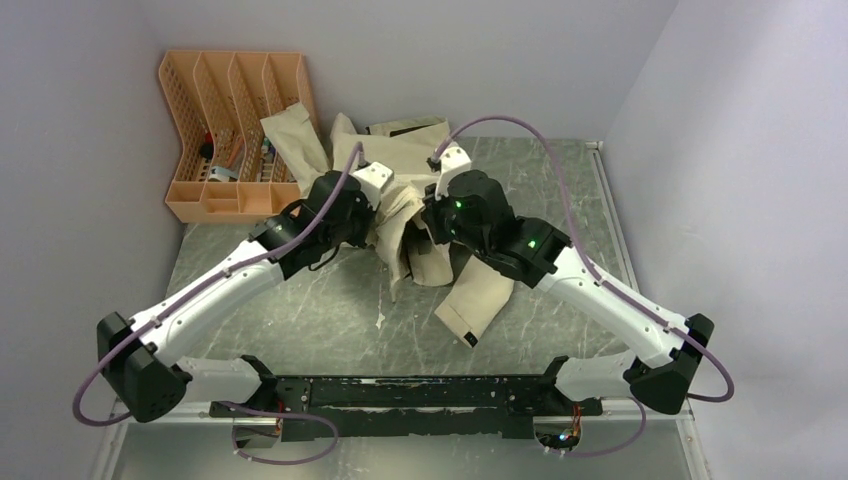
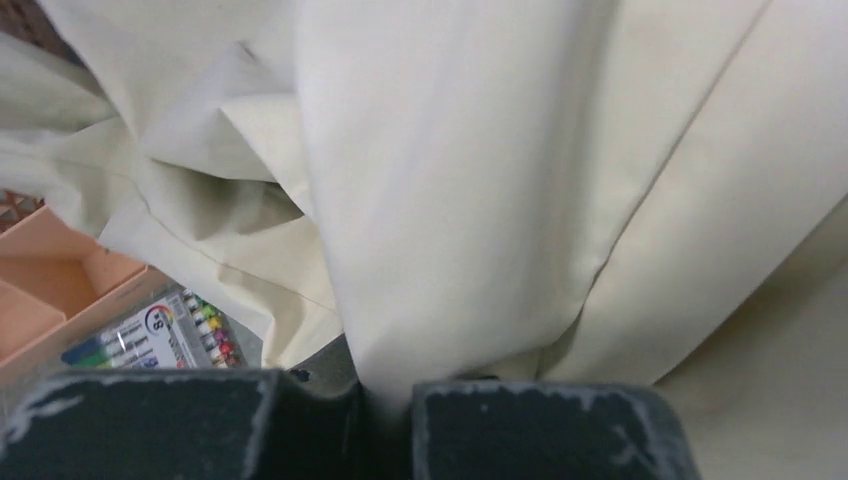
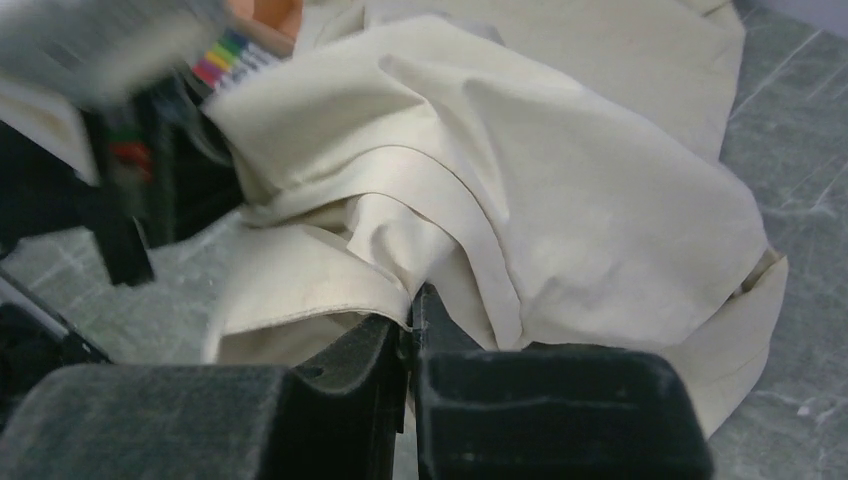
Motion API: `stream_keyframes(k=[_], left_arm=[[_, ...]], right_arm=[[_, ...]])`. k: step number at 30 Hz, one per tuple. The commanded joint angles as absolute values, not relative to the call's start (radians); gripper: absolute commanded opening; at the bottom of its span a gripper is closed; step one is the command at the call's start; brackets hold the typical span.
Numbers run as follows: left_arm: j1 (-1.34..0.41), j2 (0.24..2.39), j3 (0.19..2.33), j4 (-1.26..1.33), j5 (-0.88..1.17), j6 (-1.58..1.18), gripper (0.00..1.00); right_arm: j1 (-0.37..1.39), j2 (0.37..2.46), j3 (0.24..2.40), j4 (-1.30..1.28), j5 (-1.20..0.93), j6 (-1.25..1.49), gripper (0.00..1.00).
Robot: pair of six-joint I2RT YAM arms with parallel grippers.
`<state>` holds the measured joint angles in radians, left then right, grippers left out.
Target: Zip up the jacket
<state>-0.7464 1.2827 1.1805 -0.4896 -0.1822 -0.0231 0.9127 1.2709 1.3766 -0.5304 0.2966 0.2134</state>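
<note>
left claw (image 2: 385, 395) pinched on a cream fold of the jacket (image 1: 478, 292), right claw (image 3: 410, 328) clamped narrow on another fold, both arms angling inward from the near corners, wrists meeting mid-surface (image 1: 320, 310), jacket bunched toward the far edge

Soft even light, faint shadows, right wrist's upper-left corner motion-blurred

White arms (image 1: 215, 290), black joints (image 1: 140, 375) and claws (image 2: 385, 425), purple cables (image 1: 500, 119), green lights (image 1: 458, 204).
</note>
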Motion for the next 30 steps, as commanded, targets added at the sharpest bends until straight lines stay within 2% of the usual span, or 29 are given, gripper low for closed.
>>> stream_keyframes(k=[1, 4, 8, 14, 17, 22, 26, 30], left_arm=[[-0.718, 1.205, 1.161, -0.523, -0.263, -0.128, 0.08], [-0.656, 1.171, 1.133, -0.545, -0.262, -0.179, 0.08], [-0.567, 1.146, 1.088, -0.559, -0.229, -0.227, 0.08], [-0.446, 1.143, 1.055, -0.587, -0.192, -0.267, 0.08], [-0.408, 1.145, 1.044, -0.591, -0.189, -0.268, 0.08], [-0.355, 1.156, 1.012, -0.597, -0.173, -0.268, 0.08], [-0.346, 1.143, 0.966, -0.539, -0.080, -0.280, 0.08], [-0.345, 1.151, 0.956, -0.553, -0.077, -0.281, 0.08]], right_arm=[[0.912, 1.232, 1.325, -0.564, 0.228, 0.226, 0.10], [0.913, 1.205, 1.284, -0.590, 0.197, 0.226, 0.20], [0.912, 1.153, 1.246, -0.623, 0.126, 0.204, 0.44], [0.913, 1.080, 1.202, -0.648, 0.124, 0.126, 0.59], [0.913, 1.054, 1.125, -0.582, 0.174, 0.045, 0.63], [0.912, 0.977, 0.893, -0.304, 0.223, -0.137, 0.69], [0.913, 0.955, 0.717, 0.007, 0.180, -0.278, 0.72], [0.913, 1.001, 0.666, 0.127, 0.127, -0.372, 0.73]])
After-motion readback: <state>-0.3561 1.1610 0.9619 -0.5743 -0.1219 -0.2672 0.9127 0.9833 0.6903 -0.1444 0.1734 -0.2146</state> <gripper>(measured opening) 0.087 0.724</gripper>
